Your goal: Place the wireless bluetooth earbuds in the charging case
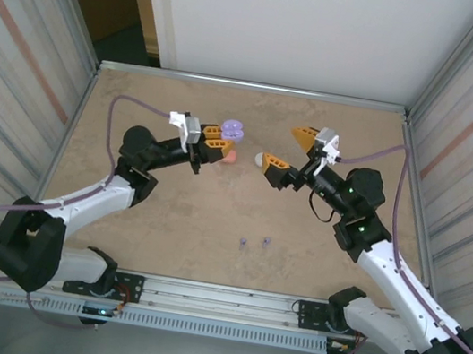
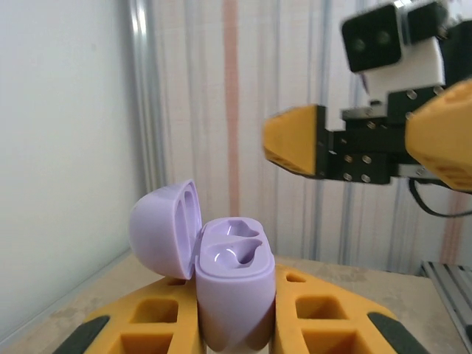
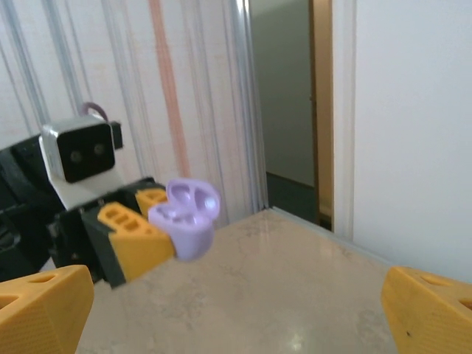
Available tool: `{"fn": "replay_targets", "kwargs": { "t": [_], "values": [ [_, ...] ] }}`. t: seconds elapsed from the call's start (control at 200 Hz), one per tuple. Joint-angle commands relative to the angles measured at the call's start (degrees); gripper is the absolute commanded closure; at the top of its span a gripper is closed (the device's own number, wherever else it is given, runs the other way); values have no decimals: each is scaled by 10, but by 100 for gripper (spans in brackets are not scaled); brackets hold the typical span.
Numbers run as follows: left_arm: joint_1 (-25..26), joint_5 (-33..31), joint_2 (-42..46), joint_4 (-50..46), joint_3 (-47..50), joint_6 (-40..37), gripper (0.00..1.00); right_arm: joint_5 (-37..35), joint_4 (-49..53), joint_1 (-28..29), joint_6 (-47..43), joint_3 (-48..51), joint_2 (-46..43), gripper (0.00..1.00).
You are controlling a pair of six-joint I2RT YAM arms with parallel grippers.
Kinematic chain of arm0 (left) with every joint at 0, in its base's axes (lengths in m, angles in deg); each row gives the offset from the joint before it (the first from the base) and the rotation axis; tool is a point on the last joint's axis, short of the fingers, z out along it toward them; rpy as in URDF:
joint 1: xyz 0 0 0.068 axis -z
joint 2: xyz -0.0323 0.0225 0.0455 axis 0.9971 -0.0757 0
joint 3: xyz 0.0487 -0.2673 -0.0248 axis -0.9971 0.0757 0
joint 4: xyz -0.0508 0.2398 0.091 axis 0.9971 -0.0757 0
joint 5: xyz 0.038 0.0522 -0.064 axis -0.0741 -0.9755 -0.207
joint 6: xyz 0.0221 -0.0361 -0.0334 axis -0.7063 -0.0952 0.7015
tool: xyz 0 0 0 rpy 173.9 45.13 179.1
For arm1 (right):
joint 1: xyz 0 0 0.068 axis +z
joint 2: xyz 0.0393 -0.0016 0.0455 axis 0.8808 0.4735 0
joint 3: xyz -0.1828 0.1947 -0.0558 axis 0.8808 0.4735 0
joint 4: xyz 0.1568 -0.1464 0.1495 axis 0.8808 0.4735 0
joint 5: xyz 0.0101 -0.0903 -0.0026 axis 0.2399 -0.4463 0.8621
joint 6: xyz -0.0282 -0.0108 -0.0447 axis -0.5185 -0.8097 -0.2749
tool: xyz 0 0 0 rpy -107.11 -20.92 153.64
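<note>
The left gripper is clamped on the lower body of the lilac, pebble-shaped plastic charging case. It holds the case upright and apparently clear of the table. The hinged lid is tipped back, and both moulded wells face up and look empty. The right gripper faces the case from well apart, its jaws spread wide with nothing between them.

Two tiny purple stemmed earbuds lie near each other on the beige stone-patterned tabletop. They are well behind and below the right gripper, towards the arm bases.

The earbuds are probably very light, hard and glossy, so a pinch that lands off-centre could flick one away. The best hold is likely across the rounded head, which leaves the stem free to point down into a well. The case looks rigid and smooth, with the hinge its weak spot, so gripping the body and not the lid suits it
</note>
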Motion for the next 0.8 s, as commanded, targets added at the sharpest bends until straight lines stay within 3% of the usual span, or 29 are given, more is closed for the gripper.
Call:
{"fn": "replay_targets", "kwargs": {
  "t": [0.0, 0.18, 0.481, 0.792],
  "values": [
    [-17, -22, 20, 70, 17, 43, 100, -49, 55, -3, -3, 20, -21, 1],
    [-32, -27, 34, 92, 35, 57, 100, -106, 122, -5, 35, 36, -41, 1],
    [-38, -43, 71, 75, 54, 40, 100, -92, 202, -6, 108, 44, -19, 1],
    [-39, -55, 95, 54, 62, 23, 100, -47, 411, -4, 134, -22, 28, 1]
  ]
}}
